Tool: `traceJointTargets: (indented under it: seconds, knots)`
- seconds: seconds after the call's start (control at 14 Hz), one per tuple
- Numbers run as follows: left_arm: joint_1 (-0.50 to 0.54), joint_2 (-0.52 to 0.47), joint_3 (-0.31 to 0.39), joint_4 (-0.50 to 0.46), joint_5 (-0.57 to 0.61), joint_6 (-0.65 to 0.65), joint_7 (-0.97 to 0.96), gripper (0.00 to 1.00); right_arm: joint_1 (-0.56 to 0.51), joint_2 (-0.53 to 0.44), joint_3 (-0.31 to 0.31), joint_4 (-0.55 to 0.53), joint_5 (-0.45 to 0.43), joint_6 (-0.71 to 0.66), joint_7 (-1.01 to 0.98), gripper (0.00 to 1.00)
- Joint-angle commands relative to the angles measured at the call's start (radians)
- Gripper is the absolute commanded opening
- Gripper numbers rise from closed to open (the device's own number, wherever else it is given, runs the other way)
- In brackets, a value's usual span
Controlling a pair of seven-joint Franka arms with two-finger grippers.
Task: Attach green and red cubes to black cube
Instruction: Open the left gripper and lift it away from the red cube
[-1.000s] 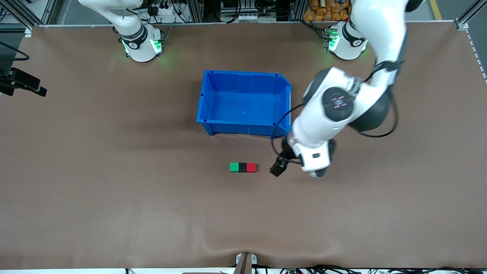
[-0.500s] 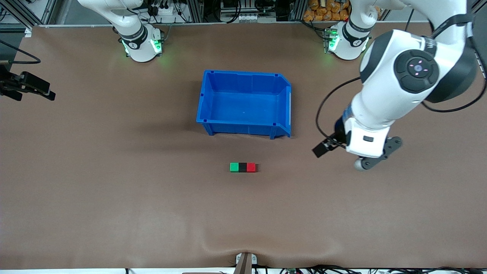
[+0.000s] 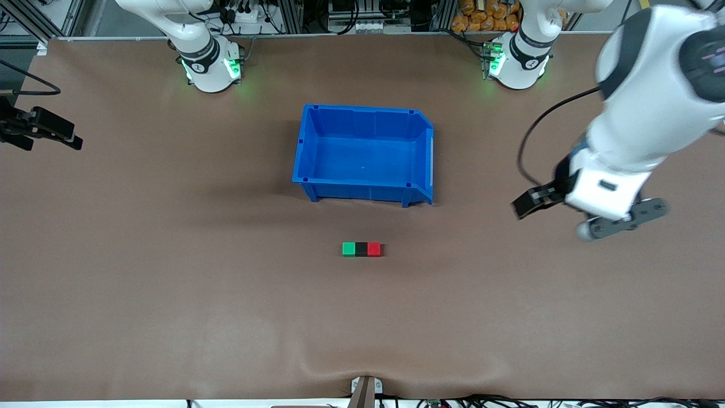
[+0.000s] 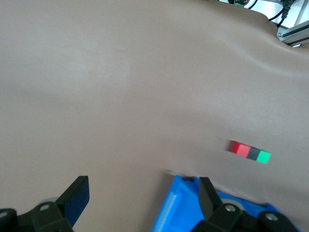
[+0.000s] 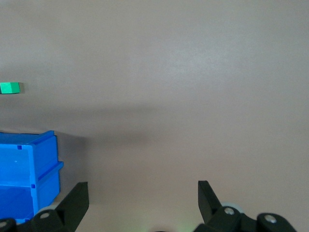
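The green cube [image 3: 349, 249], black cube [image 3: 361, 249] and red cube [image 3: 374, 249] lie touching in one row on the brown table, black in the middle, nearer the front camera than the blue bin. The left wrist view shows the same row: red cube [image 4: 238, 148], black cube [image 4: 251, 152], green cube [image 4: 263, 156]. My left gripper [image 4: 140, 193] is open and empty, up in the air over bare table toward the left arm's end, well away from the cubes. My right gripper [image 5: 140, 193] is open and empty too, waiting over the right arm's end of the table [image 3: 39, 129]. Its wrist view catches only the green cube [image 5: 9, 87].
An empty blue bin [image 3: 362, 113] stands mid-table, farther from the front camera than the cube row; one corner of the bin [image 4: 178, 212] shows in the left wrist view and its side [image 5: 29, 179] in the right wrist view. Brown table mat [image 3: 226, 311] surrounds the cubes.
The left arm has swung up and away from beside the red cube toward its own end of the table. The cubes have stayed put. The right gripper barely shifted.
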Motion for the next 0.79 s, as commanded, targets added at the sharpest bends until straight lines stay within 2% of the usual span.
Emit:
traceJointTargets:
  seconds: [0.0,0.21,0.5,0.71]
  knots:
    - [0.011,-0.077,-0.004,-0.041,0.013,-0.046,0.062,1.0,0.017,-0.016,0.006,0.013,0.001,-0.011,0.011,1.0]
    - [0.028,-0.154,-0.006,-0.065,0.013,-0.077,0.105,1.0,0.023,-0.019,-0.004,0.042,-0.005,-0.065,0.01,1.0]
    - [0.078,-0.231,-0.004,-0.102,0.004,-0.189,0.229,1.0,0.003,-0.022,-0.021,0.042,-0.016,-0.147,0.005,1.0]
    - [0.117,-0.297,-0.002,-0.174,-0.004,-0.198,0.274,1.0,0.0,-0.019,-0.019,0.038,-0.017,-0.144,0.002,1.0]
